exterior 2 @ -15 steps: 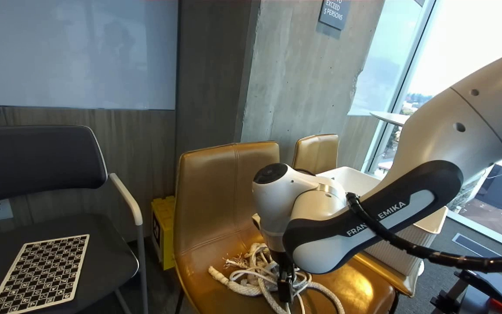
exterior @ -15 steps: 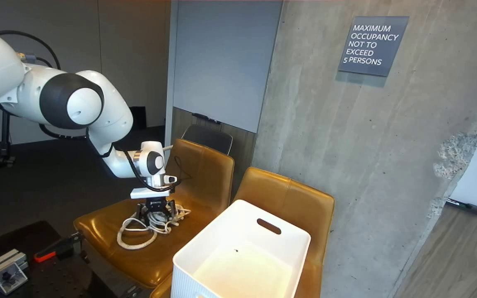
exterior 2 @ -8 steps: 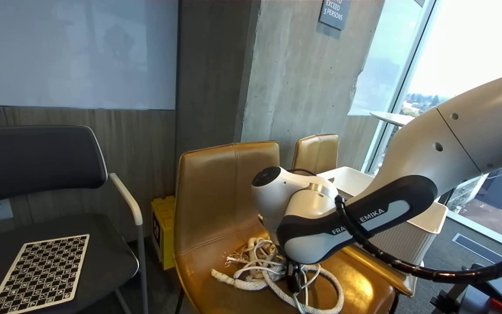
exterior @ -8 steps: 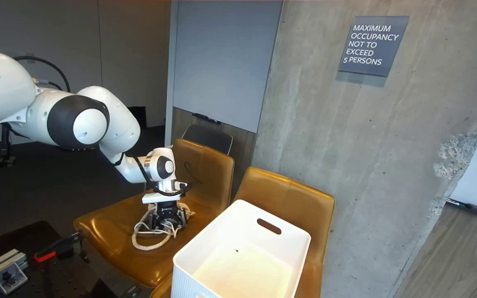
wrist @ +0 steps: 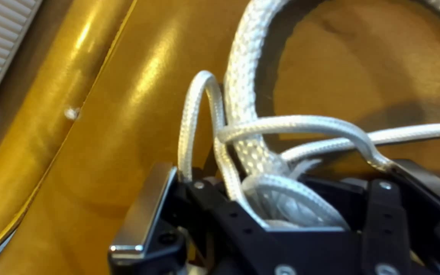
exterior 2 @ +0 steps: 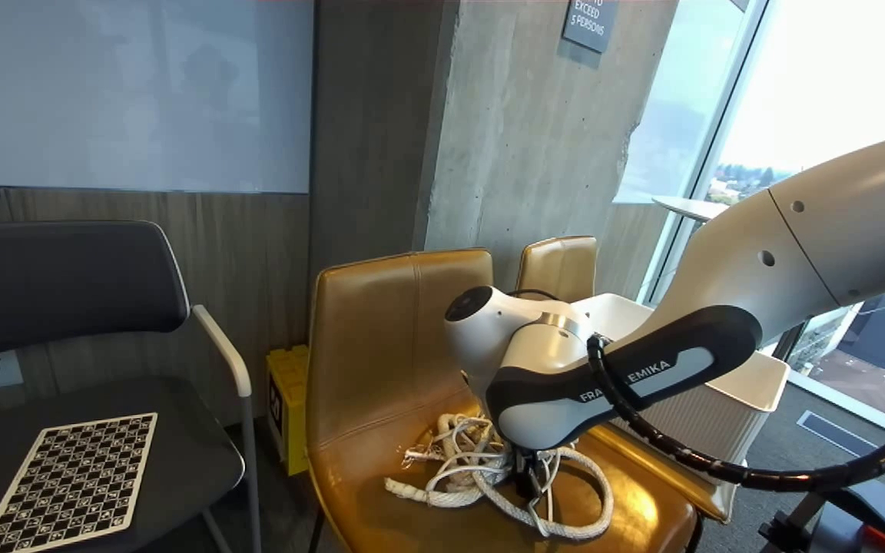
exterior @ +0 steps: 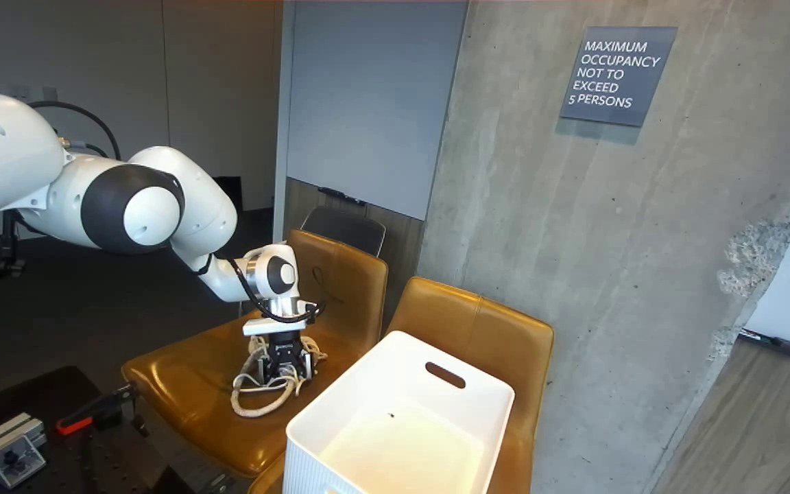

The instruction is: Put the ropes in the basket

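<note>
Wrist view: the hand point(wrist: 283, 170) is spread wide, cream ropes point(wrist: 243, 76) looping inside it. In both exterior views, they lie on the chair-seat desk point(exterior: 189, 384), the white basket point(exterior: 381, 384) past its edge.

- An office meeting room is suggested: occupancy is limited to 5 persons by a wall sign point(exterior: 607, 77).
- A whiteboard point(exterior 2: 127, 92) is mounted above wood-grained panelling point(exterior 2: 250, 269).
- 2 tan chairs point(exterior 2: 404, 338) are placed by a concrete wall point(exterior: 628, 240); a dark chair point(exterior 2: 66, 292) is set before the panelling.
- Buildings point(exterior 2: 884, 330) are seen through a tall window point(exterior 2: 811, 84).
</note>
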`<state>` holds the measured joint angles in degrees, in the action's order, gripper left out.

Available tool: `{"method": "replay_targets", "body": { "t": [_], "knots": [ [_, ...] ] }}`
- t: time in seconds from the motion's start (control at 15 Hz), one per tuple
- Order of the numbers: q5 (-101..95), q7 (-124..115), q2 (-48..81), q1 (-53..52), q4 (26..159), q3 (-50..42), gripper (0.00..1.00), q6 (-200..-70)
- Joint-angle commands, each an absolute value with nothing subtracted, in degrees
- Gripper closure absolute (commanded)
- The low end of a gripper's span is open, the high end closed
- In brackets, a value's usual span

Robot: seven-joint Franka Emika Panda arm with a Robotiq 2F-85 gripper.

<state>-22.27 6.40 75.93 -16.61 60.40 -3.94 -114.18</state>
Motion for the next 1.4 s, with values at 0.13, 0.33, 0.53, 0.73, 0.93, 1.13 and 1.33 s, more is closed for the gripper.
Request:
{"method": "replay_targets", "body": {
  "t": [0.13, 0.33, 0.53, 0.73, 0.93, 1.13, 1.33],
  "knots": [
    [-24.3, 2.5, 63.3, -19.2, 76.0, -4.5, 1.0, -116.3],
    [-24.0, 0.2, 55.3, -20.2, 82.3, -4.3, 1.0, -117.4],
    [-24.6, -2.0, 47.3, -19.9, 86.3, -3.4, 1.0, -117.7],
    [-24.1, -2.9, 39.7, -18.8, 88.0, -2.9, 1.0, -116.6],
    [-23.3, -2.5, 32.7, -17.2, 88.3, -2.4, 1.0, -114.9],
    [-22.3, -1.6, 26.5, -15.1, 87.0, -1.9, 1.0, -112.7],
    [-20.9, -0.5, 20.7, -12.1, 85.3, -1.5, 1.0, -110.1]
  ]
}}
